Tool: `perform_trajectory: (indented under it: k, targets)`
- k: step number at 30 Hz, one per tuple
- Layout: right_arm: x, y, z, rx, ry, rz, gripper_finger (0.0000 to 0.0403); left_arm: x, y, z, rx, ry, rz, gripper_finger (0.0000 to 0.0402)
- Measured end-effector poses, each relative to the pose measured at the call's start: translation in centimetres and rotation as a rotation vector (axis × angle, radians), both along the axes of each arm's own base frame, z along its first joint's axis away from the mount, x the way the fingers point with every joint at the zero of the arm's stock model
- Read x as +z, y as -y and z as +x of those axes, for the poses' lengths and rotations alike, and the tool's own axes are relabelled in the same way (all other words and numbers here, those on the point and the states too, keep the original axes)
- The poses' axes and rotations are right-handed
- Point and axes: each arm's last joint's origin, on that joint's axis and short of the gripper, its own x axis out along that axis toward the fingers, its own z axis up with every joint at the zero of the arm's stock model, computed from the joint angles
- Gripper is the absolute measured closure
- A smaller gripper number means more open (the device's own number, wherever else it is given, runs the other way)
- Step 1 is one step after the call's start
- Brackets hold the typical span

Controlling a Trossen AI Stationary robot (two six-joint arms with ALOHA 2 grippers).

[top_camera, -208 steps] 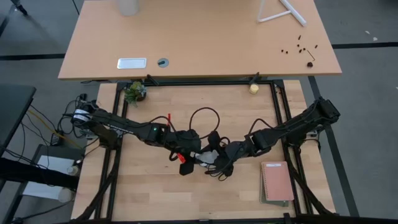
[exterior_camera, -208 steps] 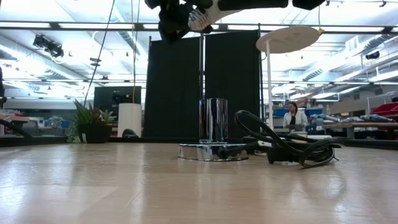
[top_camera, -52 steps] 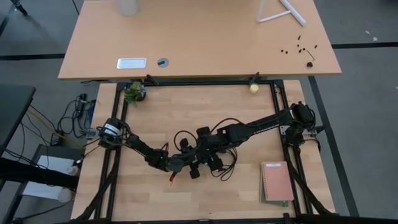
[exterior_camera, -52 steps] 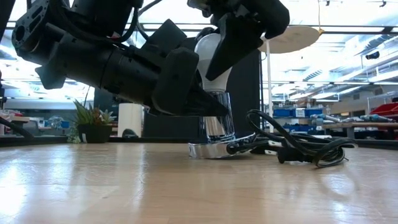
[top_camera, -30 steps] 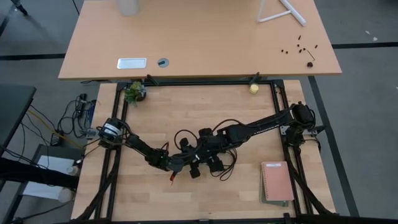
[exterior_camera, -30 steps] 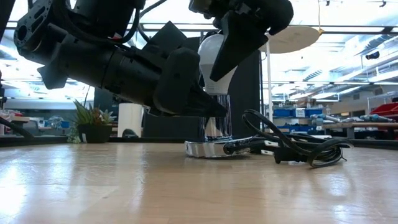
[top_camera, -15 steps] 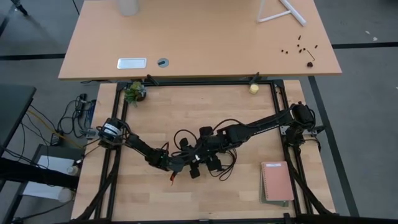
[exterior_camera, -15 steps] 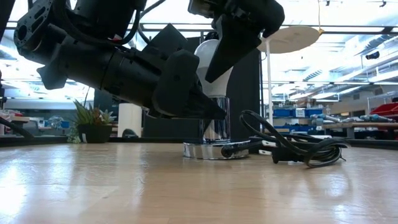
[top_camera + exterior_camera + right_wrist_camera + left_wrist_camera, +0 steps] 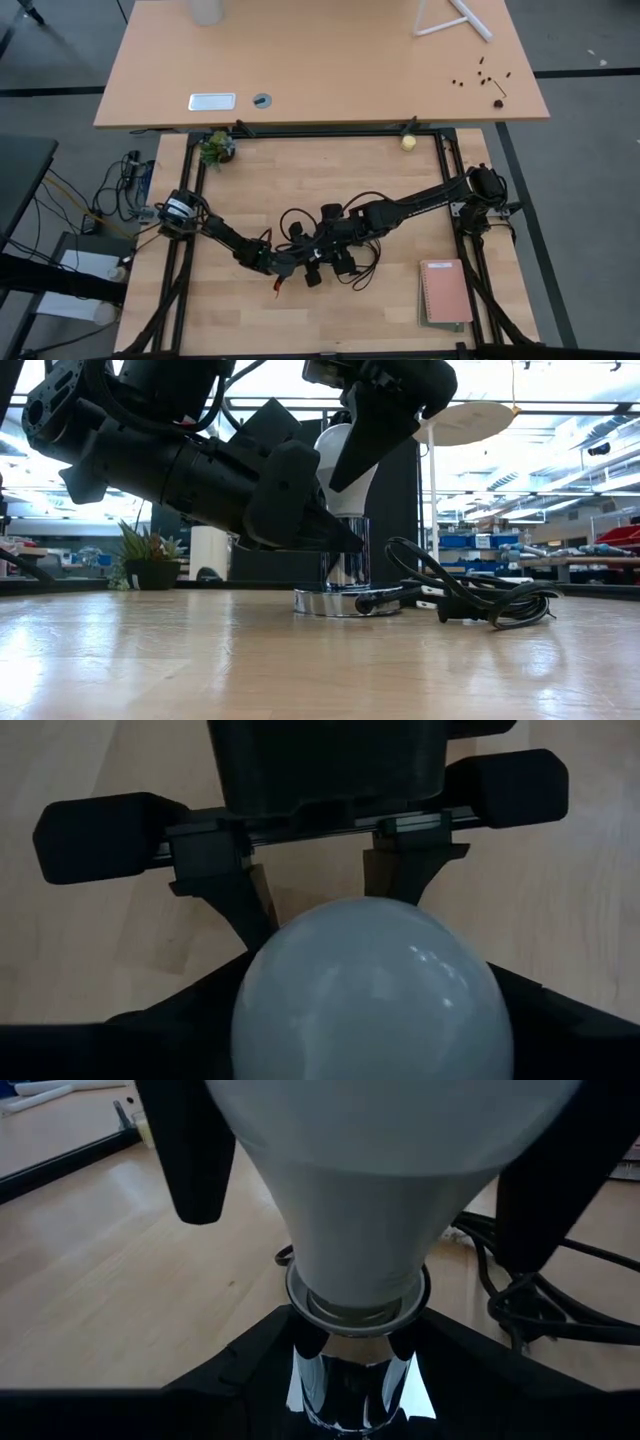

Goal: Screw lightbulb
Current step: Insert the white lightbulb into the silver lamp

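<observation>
The white lightbulb [image 9: 326, 448] stands upright with its neck in the mouth of the chrome socket tube [image 9: 345, 555]. The tube rises from the round silvery disc [image 9: 345, 602], which lies on the table mid-front. My left gripper [image 9: 355, 1370] is shut on the tube, low over the table. My right gripper [image 9: 370, 1020] comes from above and is shut on the bulb [image 9: 370, 990]. In the high view both grippers [image 9: 318, 245] cover the bulb and socket. My left gripper pinches the socket's chrome tube [image 9: 350, 1385] between its two fingers [image 9: 250, 1350], just below the tube's mouth. The fingers come nearly level from the table's left. The disc rests on the table. My right gripper pinches the bulb's round body [image 9: 300, 1210] between its two fingers [image 9: 195, 1150]. The fingers point down from above. The bulb is upright, its neck [image 9: 355, 1295] in the socket's mouth.
The socket's black cord [image 9: 470, 595] lies coiled on the table beside the disc. A pinkish notebook [image 9: 445, 292] lies at the front right. A small plant [image 9: 215, 148] and a yellowish ball [image 9: 408, 142] sit at the far edge.
My right gripper and the bulb have sunk a little toward the socket. The left gripper keeps its hold on the tube.
</observation>
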Motion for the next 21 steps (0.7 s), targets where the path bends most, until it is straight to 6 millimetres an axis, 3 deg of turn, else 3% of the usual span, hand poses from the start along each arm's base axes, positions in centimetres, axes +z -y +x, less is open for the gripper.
perform_trajectory:
  k: [10,21]
  targets:
    - [0.00,-0.18,-0.05,0.016,0.000,-0.012,0.0091,-0.04,0.00,-0.01,0.001,-0.001,-0.002,0.0199]
    - [0.86,-0.66,-0.39,0.103,-0.036,-0.114,0.0035,-0.10,0.09,0.02,-0.025,-0.001,-0.030,0.0199]
